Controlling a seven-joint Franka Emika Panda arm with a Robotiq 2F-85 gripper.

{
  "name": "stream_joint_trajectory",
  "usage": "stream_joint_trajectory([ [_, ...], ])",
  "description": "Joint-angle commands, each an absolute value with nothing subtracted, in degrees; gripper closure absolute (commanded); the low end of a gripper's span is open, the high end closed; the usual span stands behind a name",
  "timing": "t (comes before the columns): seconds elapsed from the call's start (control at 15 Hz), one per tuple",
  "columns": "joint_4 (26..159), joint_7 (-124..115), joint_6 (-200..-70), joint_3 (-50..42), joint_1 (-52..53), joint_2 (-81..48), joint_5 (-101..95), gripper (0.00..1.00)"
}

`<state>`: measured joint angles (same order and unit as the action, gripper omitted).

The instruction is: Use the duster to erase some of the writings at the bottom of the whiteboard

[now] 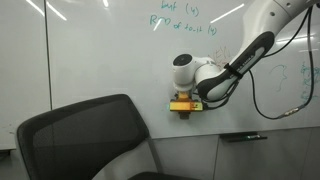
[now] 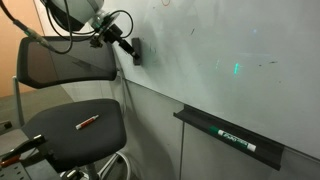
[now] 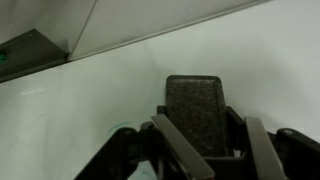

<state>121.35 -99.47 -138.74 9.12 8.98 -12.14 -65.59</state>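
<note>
A large glossy white whiteboard (image 1: 90, 70) fills the background, with larger green lines of words (image 1: 185, 25) high up. In an exterior view the grey-and-white robot arm (image 1: 235, 65) reaches in from the side. Its gripper (image 1: 183, 100) is clamped on a dark grey block duster, held against the board below the words. A black mesh office chair (image 1: 80, 135) stands close underneath, and a dark marker (image 1: 243, 136) lies on the narrow ledge.

From along the wall, the duster sits flat on the board. The faint teal-green writings (image 2: 237, 69) show beside it, at about the same height, so I judge them not yet wiped. Bare board lies between the two, which gives open room for a sideways sweep. Below, a dark pen tray (image 2: 200, 122) juts out from the board, and a low stroke could catch its edge. A red marker (image 2: 88, 123) rests on the chair seat.

In the wrist view both fingers (image 3: 178, 145) press the sides of the duster's dark grey felt. White board shows around it, with a faint teal stroke at the lower left and the dark pen tray at the top left.
</note>
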Motion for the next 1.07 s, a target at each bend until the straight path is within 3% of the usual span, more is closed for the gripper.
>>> stream_joint_trajectory([
  [0.0,120.3,-91.2,-144.4,10.0,9.9,-16.7,-62.8,0.67],
  [0.53,123.8,-69.0,-154.8,11.6,11.5,-24.9,-52.2,0.67],
  [0.87,122.3,-53.2,-155.6,19.5,7.0,-32.4,-45.8,0.67],
  [0.93,122.1,-48.1,-156.5,17.7,9.6,-33.3,-41.8,0.67],
  [1.0,121.6,-45.5,-155.1,22.2,5.5,-34.9,-42.1,0.67],
])
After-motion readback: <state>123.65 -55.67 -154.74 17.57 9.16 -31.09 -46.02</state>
